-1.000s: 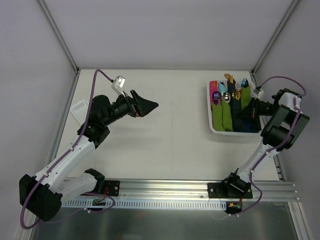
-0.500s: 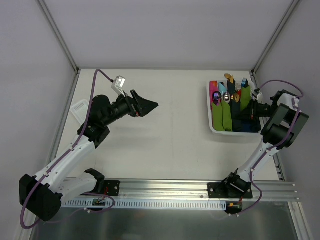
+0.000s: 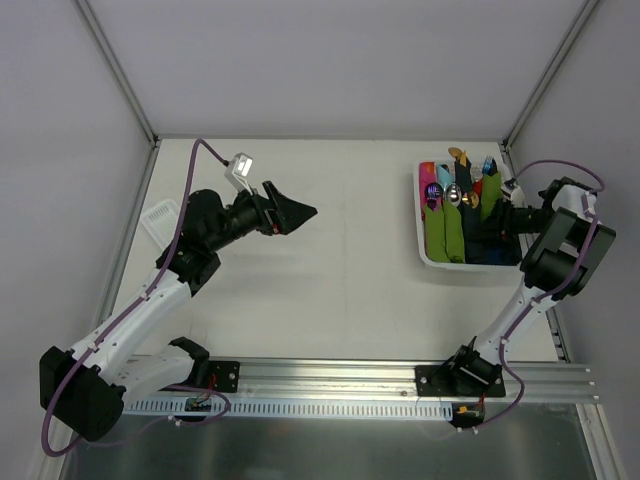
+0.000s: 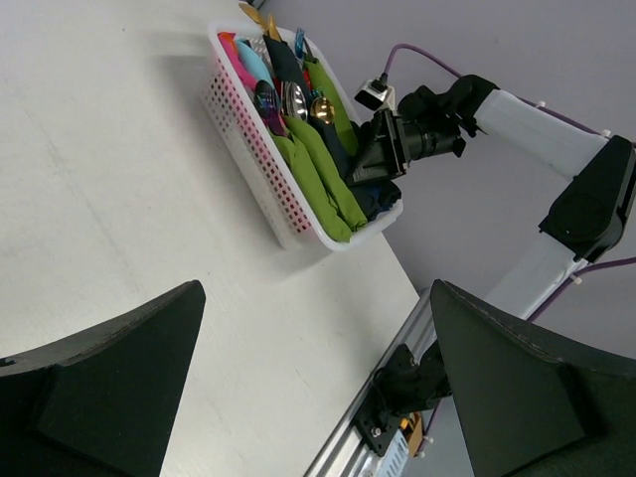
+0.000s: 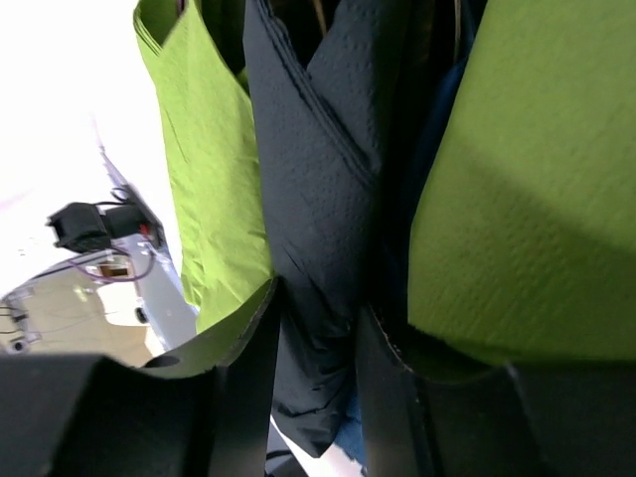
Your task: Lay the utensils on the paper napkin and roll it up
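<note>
My right gripper (image 5: 318, 298) reaches into the white basket (image 3: 419, 222) at the back right and is opening around a dark navy rolled bundle (image 5: 318, 149), one finger on each side. Green rolls (image 5: 204, 149) lie against it on both sides. In the top view the right gripper (image 3: 498, 217) is at the basket's right side. My left gripper (image 3: 305, 210) is open and empty, raised above the table left of centre; it also shows in the left wrist view (image 4: 318, 288). No flat napkin and no loose spoon or fork are in view.
The basket (image 4: 253, 149) holds several green, pink and dark rolls with cutlery tips (image 3: 455, 195) poking out at its far end. A white ribbed object (image 3: 160, 215) lies at the table's left edge. An aluminium rail (image 3: 330, 375) runs along the near edge.
My right gripper has dipped slightly, deeper into the basket. The left arm has barely moved.
</note>
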